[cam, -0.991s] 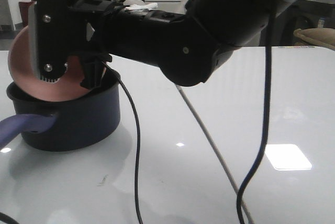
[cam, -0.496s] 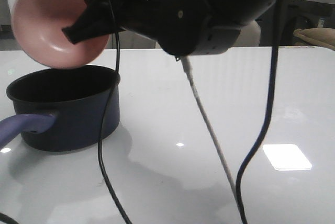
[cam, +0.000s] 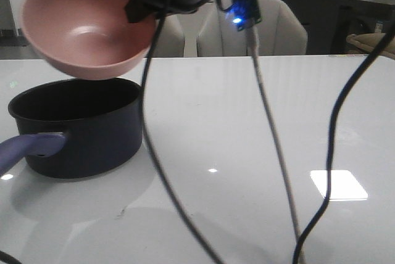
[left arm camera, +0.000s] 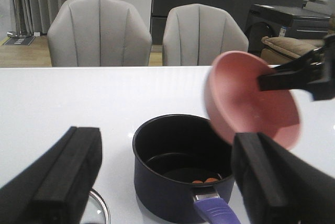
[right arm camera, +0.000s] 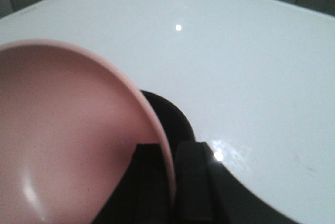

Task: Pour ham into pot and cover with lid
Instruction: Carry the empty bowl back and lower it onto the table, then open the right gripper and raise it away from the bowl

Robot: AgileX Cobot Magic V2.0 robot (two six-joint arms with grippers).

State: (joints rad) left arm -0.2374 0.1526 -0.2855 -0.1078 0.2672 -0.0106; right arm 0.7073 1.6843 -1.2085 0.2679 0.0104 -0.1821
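One dark navy round saucepan with a black inside sits on the glossy white table, its purple-blue handle pointing toward the robot. Two small orange-pink ham slices show on its floor; whether more lie hidden, I cannot tell. The right gripper pinches the rim of one pink round bowl, held tilted just above the pan, nothing in it. The left gripper hangs wide apart, holding nothing. One clear glass lid with a metal rim peeks in beside the pan. Two grey chairs stand behind.
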